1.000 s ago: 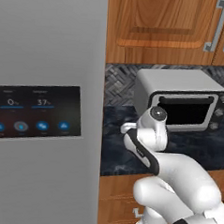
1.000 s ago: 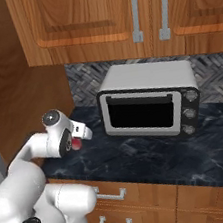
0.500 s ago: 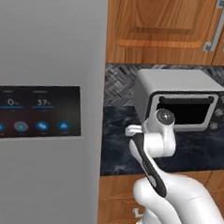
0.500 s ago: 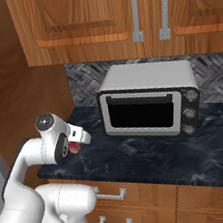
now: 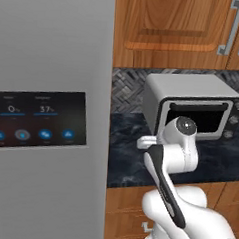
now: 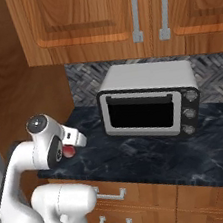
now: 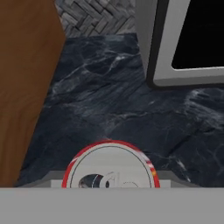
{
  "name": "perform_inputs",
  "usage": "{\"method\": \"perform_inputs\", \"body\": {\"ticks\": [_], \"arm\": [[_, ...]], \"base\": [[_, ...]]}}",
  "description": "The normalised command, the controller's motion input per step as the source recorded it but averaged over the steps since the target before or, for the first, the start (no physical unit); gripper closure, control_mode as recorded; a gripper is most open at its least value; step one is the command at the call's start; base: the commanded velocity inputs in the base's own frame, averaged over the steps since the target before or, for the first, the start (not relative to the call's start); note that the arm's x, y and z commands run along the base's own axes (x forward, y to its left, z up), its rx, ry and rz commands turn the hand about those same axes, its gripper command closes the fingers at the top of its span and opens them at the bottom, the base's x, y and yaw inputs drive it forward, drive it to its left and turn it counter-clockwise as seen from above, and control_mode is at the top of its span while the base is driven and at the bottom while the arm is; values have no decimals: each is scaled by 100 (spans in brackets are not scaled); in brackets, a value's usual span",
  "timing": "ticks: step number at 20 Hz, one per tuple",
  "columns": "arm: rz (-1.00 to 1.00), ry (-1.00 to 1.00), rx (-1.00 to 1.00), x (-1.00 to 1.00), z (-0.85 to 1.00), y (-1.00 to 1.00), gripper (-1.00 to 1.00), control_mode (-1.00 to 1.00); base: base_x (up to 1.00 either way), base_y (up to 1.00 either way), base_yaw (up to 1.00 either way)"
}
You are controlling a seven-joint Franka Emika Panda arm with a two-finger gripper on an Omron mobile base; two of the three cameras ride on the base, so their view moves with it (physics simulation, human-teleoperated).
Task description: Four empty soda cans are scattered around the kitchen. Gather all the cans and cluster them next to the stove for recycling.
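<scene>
One red can [image 7: 110, 165] sits right at the claw [image 6: 69, 151], its round silvery top facing the hand camera, so its long axis runs along the claw's own line of sight. In the right base view you see a patch of red at the claw, low over the near left part of the bench [image 6: 156, 157]. The claw looks closed on the can, judging by how the can fills its mouth, though the fingers themselves are hidden. The bench is dark, veined, glossy stone. At the far right stands the toaster oven [image 6: 150, 102], a boxy silver shell with a black glass door and round knobs. A brown wood panel [image 7: 22, 87] borders the left. No stove is visible.
</scene>
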Motion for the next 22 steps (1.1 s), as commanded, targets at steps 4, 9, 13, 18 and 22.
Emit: {"method": "perform_inputs", "body": {"ticks": [4, 9, 13, 18, 22], "arm": [[5, 0, 0, -39, 18, 3, 100, -100], [4, -1, 0, -39, 11, 2, 100, -100], [0, -13, 0, -44, -2, 5, 100, -100], [0, -17, -1, -40, 0, 5, 100, -100], [0, -22, 0, -44, 0, 0, 100, -100]], "base": [[0, 0, 0], [0, 0, 0], [0, 0, 0], [0, 0, 0], [0, 0, 0]]}}
